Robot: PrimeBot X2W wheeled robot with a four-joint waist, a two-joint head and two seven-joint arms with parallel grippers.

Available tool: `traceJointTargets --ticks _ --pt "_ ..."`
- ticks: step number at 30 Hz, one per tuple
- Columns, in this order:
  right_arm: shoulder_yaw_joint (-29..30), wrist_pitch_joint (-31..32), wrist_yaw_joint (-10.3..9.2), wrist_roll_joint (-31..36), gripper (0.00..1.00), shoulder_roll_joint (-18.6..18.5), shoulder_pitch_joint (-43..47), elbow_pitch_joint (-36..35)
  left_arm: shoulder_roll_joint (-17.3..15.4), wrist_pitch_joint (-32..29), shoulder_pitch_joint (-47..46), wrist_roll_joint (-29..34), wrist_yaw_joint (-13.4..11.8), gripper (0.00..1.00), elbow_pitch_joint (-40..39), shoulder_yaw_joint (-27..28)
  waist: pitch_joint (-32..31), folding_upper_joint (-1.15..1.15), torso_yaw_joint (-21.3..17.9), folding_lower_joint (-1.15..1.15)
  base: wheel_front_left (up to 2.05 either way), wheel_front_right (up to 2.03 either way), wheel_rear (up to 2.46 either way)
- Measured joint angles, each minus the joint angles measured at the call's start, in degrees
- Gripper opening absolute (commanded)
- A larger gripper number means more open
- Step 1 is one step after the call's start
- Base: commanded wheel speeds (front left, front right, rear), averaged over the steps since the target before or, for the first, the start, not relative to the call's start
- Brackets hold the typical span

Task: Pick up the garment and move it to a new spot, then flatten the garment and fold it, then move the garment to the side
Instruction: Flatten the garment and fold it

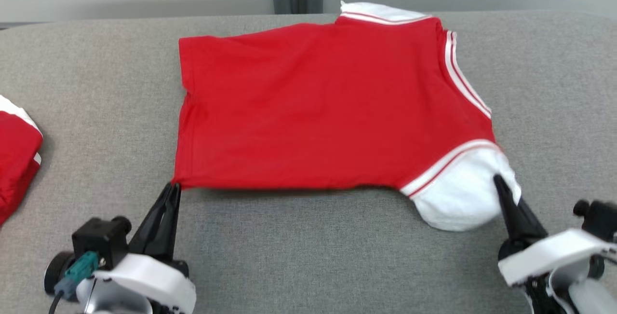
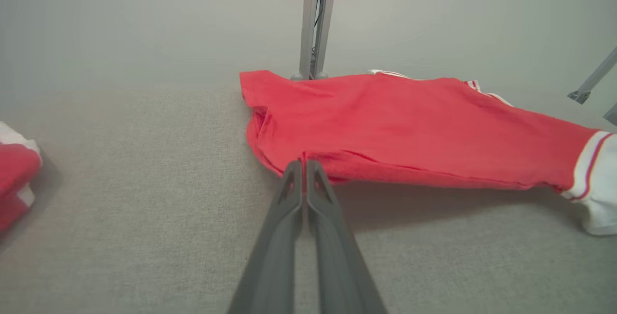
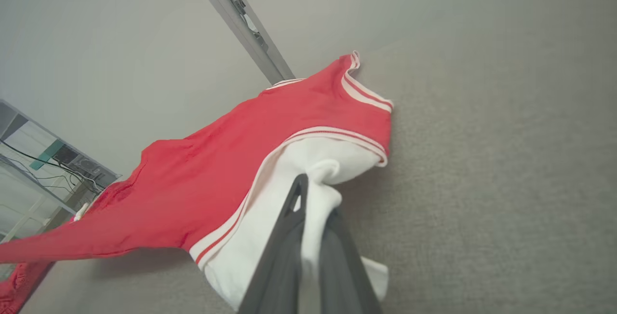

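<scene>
Head view has the floppy, light red garment [image 1: 313,111] mid-table [image 1: 308,256], left gripper [image 1: 172,187] pinched tight on its hem corner [image 1: 182,180], right gripper [image 1: 499,181] clamping the white sleeve [image 1: 458,198], and corners look like the best grab spots imo.

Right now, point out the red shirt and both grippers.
red shirt [image 1: 313,111]: head view, middle of its red body.
left gripper [image 1: 174,186]: head view, fingertips at the hem corner.
right gripper [image 1: 496,178]: head view, fingertips on the white sleeve.
</scene>
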State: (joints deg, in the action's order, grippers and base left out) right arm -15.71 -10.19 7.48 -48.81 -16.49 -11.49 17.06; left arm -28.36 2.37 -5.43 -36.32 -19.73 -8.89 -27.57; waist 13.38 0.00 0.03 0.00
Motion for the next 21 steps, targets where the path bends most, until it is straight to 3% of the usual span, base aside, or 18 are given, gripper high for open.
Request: traceJointTargets --ticks 12,21 --pt "8.72 8.69 0.00 5.23 0.00 8.50 19.28 -10.66 -2.04 -3.94 13.48 -3.85 -6.08 0.00 -4.61 1.14 -5.62 0.00 -1.33 0.00 0.00 0.00 0.00" --pt "12.95 18.46 0.00 8.43 0.00 11.73 29.38 -16.91 -4.19 -7.49 19.57 -6.38 -7.76 0.00 -7.51 1.07 -7.99 0.00 -2.30 0.00 0.00 0.00 0.00"
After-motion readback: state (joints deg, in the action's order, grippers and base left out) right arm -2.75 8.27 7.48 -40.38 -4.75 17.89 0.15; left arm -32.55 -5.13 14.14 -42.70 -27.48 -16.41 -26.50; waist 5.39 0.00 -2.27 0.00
